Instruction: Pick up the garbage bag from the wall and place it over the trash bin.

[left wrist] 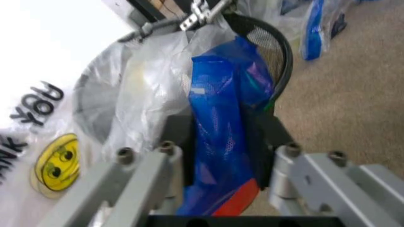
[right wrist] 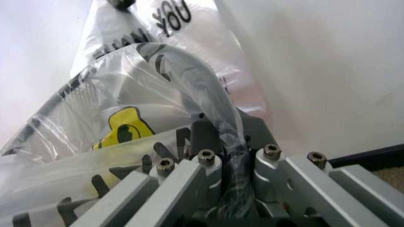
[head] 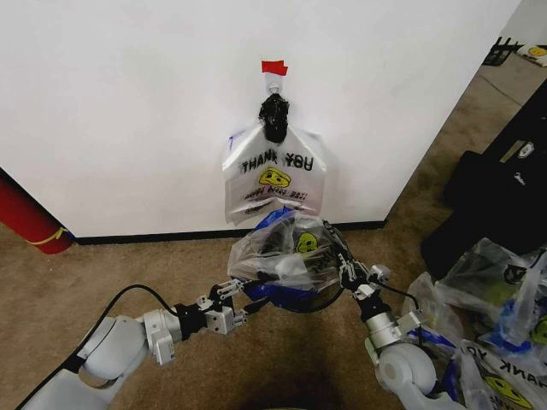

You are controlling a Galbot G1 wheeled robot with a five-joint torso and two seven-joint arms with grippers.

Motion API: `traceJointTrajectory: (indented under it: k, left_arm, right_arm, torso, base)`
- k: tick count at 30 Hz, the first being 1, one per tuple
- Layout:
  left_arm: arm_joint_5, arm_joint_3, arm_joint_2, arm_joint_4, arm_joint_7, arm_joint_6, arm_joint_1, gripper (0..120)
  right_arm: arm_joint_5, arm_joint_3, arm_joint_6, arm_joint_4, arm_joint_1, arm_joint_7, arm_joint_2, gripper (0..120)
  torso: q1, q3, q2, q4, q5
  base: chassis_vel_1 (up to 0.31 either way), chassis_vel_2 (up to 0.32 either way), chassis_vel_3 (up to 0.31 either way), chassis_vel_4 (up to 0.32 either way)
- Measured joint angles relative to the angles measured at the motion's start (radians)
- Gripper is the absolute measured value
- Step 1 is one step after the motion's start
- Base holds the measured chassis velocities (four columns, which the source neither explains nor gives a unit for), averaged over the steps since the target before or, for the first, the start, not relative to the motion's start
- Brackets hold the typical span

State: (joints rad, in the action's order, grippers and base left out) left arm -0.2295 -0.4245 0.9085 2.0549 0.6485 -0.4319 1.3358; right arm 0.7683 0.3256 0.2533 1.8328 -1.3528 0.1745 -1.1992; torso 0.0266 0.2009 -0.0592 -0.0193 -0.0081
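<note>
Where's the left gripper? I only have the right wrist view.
Observer: The left gripper is across the bin, closing on the bag by its blue handle.
Operator: Bag seated?
Observer: Not neatly. In the head view it sits bunched on top of the bin, between the left gripper and the right gripper.
Operator: Floor near the right arm?
Observer: Spare bags are piled on the carpet beside it.

Pale grey arms, black cables, screwed metal hands.
</note>
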Motion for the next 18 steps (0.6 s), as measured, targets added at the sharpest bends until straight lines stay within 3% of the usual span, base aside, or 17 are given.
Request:
traceJointTrajectory:
  k: [3,7,18]
  left_arm:
    - [0.011,-0.006,-0.001,0.025,0.000,-0.004,0.009,10]
    - [0.016,-0.008,-0.001,0.040,0.005,-0.013,0.014,0]
    - [0.079,0.013,0.010,0.061,0.125,-0.076,0.032,0]
  right_arm:
    - [0.008,-0.002,-0.007,-0.004,0.003,-0.021,-0.005,0]
    - [0.015,-0.004,-0.014,-0.005,0.007,-0.043,-0.009,0]
    - [0.145,-0.026,-0.082,0.064,0.009,-0.167,-0.023,0]
  torso:
    - [0.000,0.000,0.000,0.0000,0.0002]
    - [0.000,0.000,0.000,0.0001,0.0001]
    - [0.000,0.000,0.000,0.0001,0.0001]
  base:
    - [0.000,0.000,0.000,0.000]
    - [0.000,0.000,0.000,0.000]
    - [0.000,0.000,0.000,0.000]
